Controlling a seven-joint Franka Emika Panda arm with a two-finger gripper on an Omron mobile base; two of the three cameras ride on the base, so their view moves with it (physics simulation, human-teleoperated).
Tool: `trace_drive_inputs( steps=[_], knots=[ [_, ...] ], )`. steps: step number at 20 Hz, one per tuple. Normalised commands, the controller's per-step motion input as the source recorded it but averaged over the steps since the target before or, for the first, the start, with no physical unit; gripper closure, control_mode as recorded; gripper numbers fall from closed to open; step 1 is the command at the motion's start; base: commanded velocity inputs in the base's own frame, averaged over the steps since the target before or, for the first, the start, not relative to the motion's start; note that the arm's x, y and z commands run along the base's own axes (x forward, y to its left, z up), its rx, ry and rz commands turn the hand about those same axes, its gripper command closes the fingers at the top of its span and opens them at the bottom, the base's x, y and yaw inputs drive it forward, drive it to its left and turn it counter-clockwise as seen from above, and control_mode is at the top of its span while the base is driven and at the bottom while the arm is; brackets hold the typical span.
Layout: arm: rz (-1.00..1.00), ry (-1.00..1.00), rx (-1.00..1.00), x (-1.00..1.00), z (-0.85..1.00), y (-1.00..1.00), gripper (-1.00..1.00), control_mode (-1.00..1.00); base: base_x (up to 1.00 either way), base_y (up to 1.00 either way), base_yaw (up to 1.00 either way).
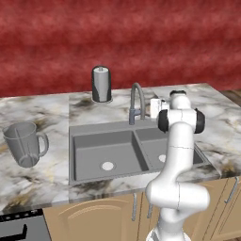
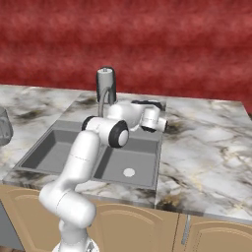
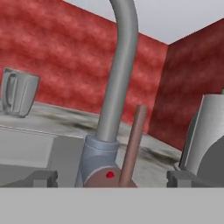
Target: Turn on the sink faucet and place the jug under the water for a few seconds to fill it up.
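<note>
The grey gooseneck sink faucet (image 1: 136, 100) stands behind the dark double sink (image 1: 89, 155). In the hand view its pipe (image 3: 118, 83) rises just ahead, with a slim reddish-brown lever (image 3: 132, 144) beside its base. My gripper (image 3: 111, 178) is open, and its fingertips (image 3: 41, 178) stand wide apart on either side of the base and lever, holding nothing. From the left base view the gripper (image 1: 151, 108) hangs just right of the faucet. The translucent jug (image 1: 26, 145) stands upright on the counter far to the left, also seen as a jug (image 3: 18, 92) in the distance. The water is out of view.
A grey paper towel holder stands on the counter behind the faucet, close to the hand's far side (image 3: 205, 135). A red wall backs the marble counter (image 1: 221, 127). My own arm (image 2: 81, 157) leans over the sink's front edge.
</note>
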Motion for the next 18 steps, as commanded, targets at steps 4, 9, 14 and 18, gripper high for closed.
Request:
trace_drive_inputs(
  steps=[4, 9, 14, 18],
  knots=[
    [0.0, 0.0, 0.0, 0.29, 0.0, 0.1, -1.0, -1.0, 0.0, 0.0, 0.0],
    [0.0, 0.0, 0.0, 0.33, 0.0, -0.12, -1.0, -1.0, 0.0, 0.0, 0.0],
    [-0.02, 0.0, 0.0, 0.21, 0.0, -0.03, -1.0, -1.0, 0.0, 0.0, 0.0],
    [-0.05, 0.01, 0.0, 0.03, 0.0, 0.17, -1.0, -1.0, 0.0, 0.0, 0.0]
  ],
)
